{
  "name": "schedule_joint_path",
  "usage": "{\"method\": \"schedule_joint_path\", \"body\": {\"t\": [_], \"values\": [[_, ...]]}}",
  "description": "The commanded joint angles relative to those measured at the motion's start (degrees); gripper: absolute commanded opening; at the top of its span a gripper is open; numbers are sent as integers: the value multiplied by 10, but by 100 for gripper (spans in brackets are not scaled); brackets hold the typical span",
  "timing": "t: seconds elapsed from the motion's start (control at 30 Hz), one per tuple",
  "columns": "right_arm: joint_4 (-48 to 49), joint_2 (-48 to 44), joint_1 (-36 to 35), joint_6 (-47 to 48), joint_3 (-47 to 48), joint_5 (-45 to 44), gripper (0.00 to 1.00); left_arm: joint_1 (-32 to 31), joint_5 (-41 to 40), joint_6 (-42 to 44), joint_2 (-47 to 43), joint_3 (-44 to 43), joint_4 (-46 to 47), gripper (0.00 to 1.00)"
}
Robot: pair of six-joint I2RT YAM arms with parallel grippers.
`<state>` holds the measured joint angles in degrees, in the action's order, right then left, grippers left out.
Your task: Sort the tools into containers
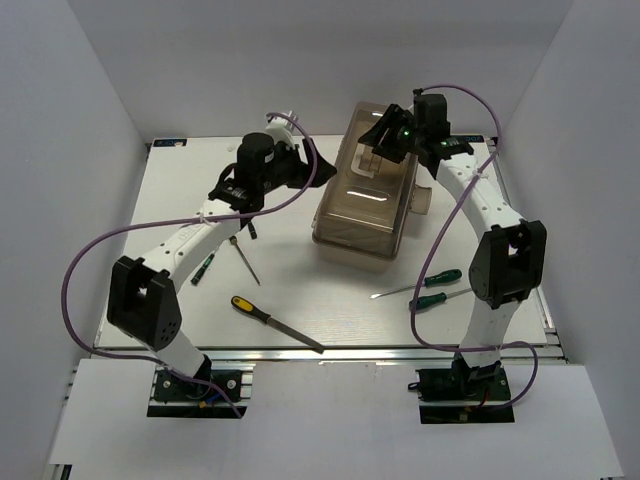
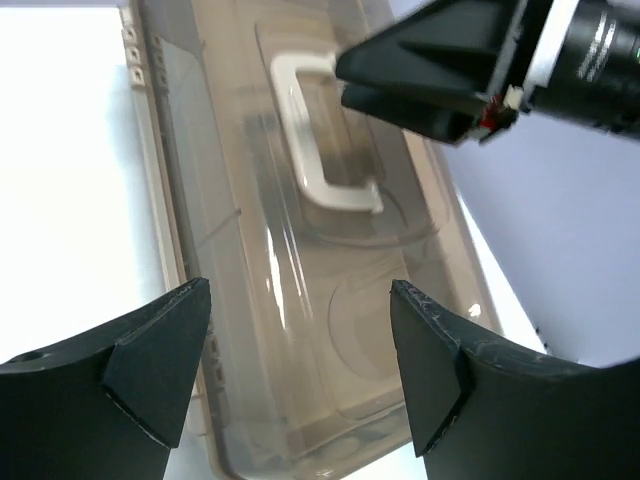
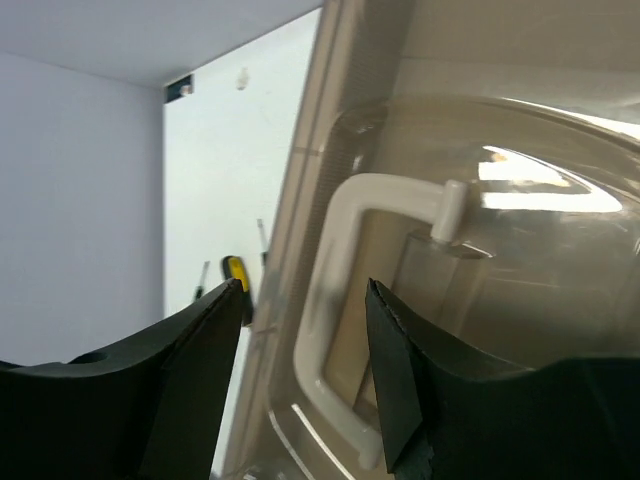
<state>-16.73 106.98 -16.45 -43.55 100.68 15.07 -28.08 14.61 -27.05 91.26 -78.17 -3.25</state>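
Straddling the white handle (image 3: 322, 275), apparently: right gripper (image 3: 305, 300)

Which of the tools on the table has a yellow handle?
The long file lying diagonally at the front left. Its handle is yellow and black, while the screwdrivers have green-and-black or dark handles.

The toolbox lid (image 1: 365, 200) is seen to be smoky translucent plastic with a glossy finish, and its white handle (image 2: 345, 198) is smooth plastic. The file (image 1: 277, 324) is shown with a dull grey metal blade, the desk (image 1: 330, 300) as matt white.
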Motion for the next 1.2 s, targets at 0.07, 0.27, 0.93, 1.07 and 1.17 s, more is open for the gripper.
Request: {"method": "schedule_joint_path", "body": {"t": [0.07,0.27,0.93,1.07,1.17], "values": [[-37,18,-16,58,36,-78,58,1,84,-4,29,40,60,82],[-46,38,-46,72,64,-127,58,1,125,-7,55,38,74,82],[-4,51,-47,-56,26,44,54,1,115,12,42,14,106,81],[16,42,-23,-77,20,76,52,1,121,5,63,-33,105,81],[33,34,-12,-90,14,96,51,1,125,-5,80,-58,111,81]]}}
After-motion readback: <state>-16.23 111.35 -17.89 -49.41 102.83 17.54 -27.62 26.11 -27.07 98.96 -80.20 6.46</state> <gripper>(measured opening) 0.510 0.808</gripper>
